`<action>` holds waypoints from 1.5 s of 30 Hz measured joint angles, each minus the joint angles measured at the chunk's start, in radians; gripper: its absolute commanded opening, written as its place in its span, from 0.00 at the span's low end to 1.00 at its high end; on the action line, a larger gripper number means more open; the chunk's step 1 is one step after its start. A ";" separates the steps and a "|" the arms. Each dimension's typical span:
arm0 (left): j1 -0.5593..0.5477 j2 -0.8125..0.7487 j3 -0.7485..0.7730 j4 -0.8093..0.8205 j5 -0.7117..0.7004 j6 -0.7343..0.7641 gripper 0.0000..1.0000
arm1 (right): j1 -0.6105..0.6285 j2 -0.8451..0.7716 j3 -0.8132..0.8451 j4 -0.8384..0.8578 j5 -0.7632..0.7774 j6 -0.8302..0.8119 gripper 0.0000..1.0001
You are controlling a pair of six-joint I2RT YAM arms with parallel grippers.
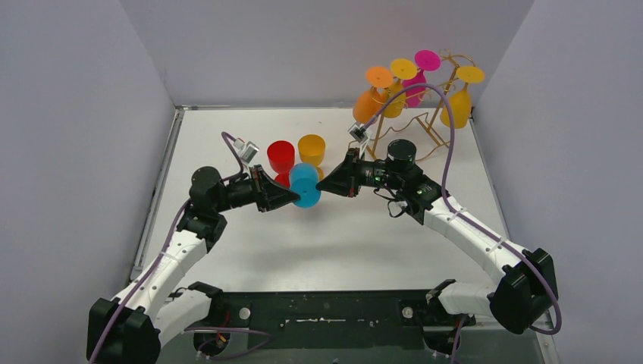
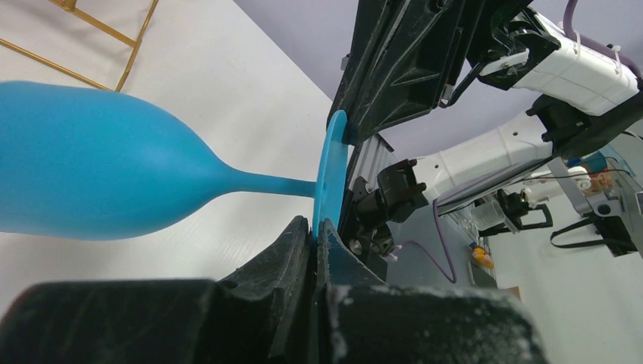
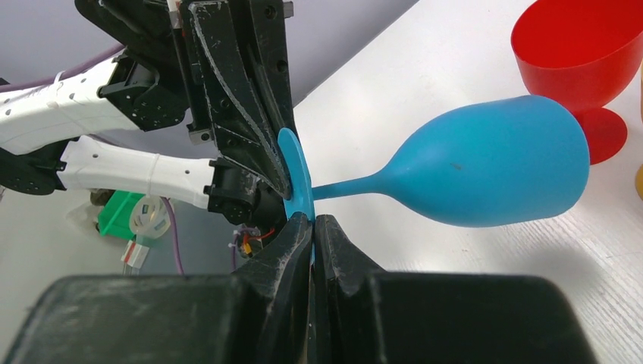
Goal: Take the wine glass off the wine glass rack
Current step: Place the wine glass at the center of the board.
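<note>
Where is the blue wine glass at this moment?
In the top view, the blue wine glass is mid-table, held sideways by its foot in both arms' jaws, nearer than the red glass and yellow glass.

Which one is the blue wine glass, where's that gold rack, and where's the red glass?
blue wine glass [image 3: 493,171]: right wrist view, on its bowl.
wine glass rack [image 1: 433,133]: top view, on a lower wire leg.
red glass [image 1: 281,156]: top view, on its bowl.

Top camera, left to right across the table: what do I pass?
left gripper → blue glass → right gripper → rack. The red glass and amber glass overlap these sideways, so they are left out.
</note>
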 measured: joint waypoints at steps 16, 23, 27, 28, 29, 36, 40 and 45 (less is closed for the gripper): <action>-0.002 -0.055 -0.031 0.019 -0.002 0.000 0.00 | 0.005 0.000 0.014 -0.019 -0.009 0.001 0.19; -0.006 -0.073 -0.041 0.064 0.002 -0.010 0.00 | 0.007 0.008 0.031 -0.025 -0.031 -0.001 0.14; -0.006 -0.073 -0.047 0.068 0.003 -0.015 0.00 | 0.010 0.016 0.034 -0.025 -0.048 -0.002 0.23; -0.006 -0.073 -0.050 0.068 0.006 -0.018 0.00 | 0.013 0.016 0.034 -0.026 -0.050 -0.002 0.24; -0.006 -0.073 -0.051 0.071 0.011 -0.019 0.00 | 0.013 0.016 0.034 -0.027 -0.052 -0.003 0.23; -0.012 -0.071 -0.052 0.087 0.025 -0.022 0.00 | 0.029 0.016 0.043 -0.034 -0.060 -0.010 0.00; -0.012 -0.069 -0.051 0.080 0.023 -0.019 0.07 | 0.033 0.016 0.056 -0.064 -0.054 -0.038 0.00; -0.016 -0.058 -0.045 0.051 0.032 0.002 0.28 | 0.038 0.016 0.060 -0.084 -0.026 -0.056 0.00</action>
